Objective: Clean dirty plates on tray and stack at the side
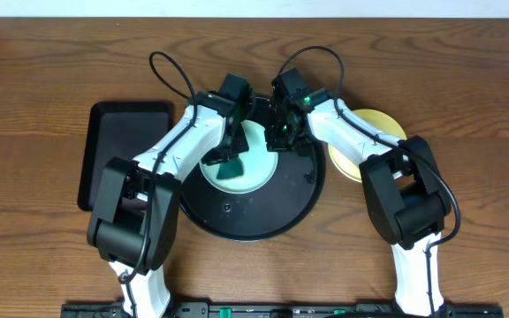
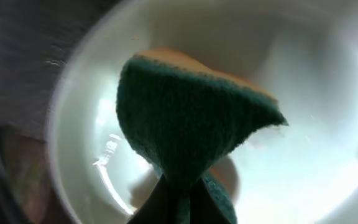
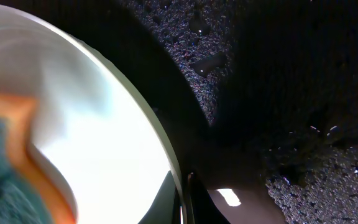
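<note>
A pale mint plate point(image 1: 253, 157) lies on the round black tray point(image 1: 250, 216). My left gripper point(image 1: 231, 152) is shut on a teal sponge with an orange back point(image 1: 231, 170) and presses it onto the plate. In the left wrist view the sponge point(image 2: 191, 118) covers the plate's point(image 2: 309, 81) middle, held by the fingers point(image 2: 179, 208). My right gripper point(image 1: 281, 134) is shut on the plate's far right rim. The right wrist view shows the rim between the fingers point(image 3: 183, 196), with the plate point(image 3: 104, 124) and the tray point(image 3: 291, 93). A yellow plate point(image 1: 369, 132) lies on the table to the right of the tray, partly under my right arm.
A rectangular black tray point(image 1: 122, 155) lies on the wooden table to the left of the round tray. Both arms cross over the round tray's back half.
</note>
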You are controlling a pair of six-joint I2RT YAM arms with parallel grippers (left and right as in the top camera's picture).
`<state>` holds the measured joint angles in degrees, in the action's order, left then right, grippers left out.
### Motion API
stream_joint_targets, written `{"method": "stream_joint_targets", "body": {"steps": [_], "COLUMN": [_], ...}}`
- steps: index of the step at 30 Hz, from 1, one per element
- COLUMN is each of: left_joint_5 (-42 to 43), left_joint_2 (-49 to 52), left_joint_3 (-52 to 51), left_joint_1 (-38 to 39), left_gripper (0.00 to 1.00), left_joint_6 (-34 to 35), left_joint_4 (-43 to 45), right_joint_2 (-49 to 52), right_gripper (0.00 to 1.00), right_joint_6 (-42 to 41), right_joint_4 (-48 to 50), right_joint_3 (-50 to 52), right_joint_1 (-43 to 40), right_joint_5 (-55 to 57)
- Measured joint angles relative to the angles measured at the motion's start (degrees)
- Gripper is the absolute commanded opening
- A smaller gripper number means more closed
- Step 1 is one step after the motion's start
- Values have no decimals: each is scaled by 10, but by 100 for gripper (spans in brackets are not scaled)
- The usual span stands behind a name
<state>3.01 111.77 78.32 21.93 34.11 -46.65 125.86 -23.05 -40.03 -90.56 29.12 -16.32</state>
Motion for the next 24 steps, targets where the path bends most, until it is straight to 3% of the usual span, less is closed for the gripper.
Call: {"method": "stream_joint_targets", "body": {"steps": [5, 9, 13, 19, 24], "left_joint_5": [104, 116, 62, -80, -106], "left_joint_2": [0, 0, 0, 0, 0], "left_joint_3": [0, 0, 0, 0, 0], "left_joint_1": [0, 3, 4, 4, 4], "left_gripper": [7, 7, 8, 7, 7], "left_joint_6": [-79, -117, -116, -55, -30], "left_joint_4": [5, 21, 47, 38, -16], "right_joint_2": [0, 0, 0, 0, 0], "right_gripper": [1, 1, 1, 1, 1], "right_joint_6": [0, 0, 0, 0, 0], "right_joint_4": [0, 0, 0, 0, 0], "right_joint_3": [0, 0, 0, 0, 0], "right_joint_1": [0, 0, 0, 0, 0], "right_joint_5": [0, 0, 0, 0, 0]}}
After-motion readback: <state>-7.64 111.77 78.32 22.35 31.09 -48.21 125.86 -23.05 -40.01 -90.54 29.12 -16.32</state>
